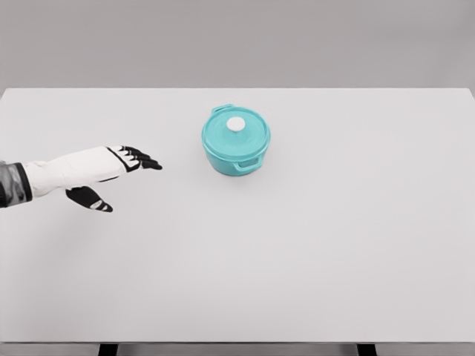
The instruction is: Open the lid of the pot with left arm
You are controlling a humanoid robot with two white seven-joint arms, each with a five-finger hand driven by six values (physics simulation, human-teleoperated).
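A teal pot (236, 141) stands on the white table (334, 245), a little above the middle. Its teal lid (236, 133) sits on it, with a white round knob (236, 124) at the centre. Small handles show at the pot's upper left and lower right. My left hand (122, 174) hovers at the left, well apart from the pot, about a hand's length to its left. Its black fingers (141, 159) are stretched toward the pot and the thumb (90, 199) hangs below, holding nothing. The right arm is out of view.
The table's far edge runs across the top against a grey wall. Its front edge lies along the bottom, with two dark legs showing below.
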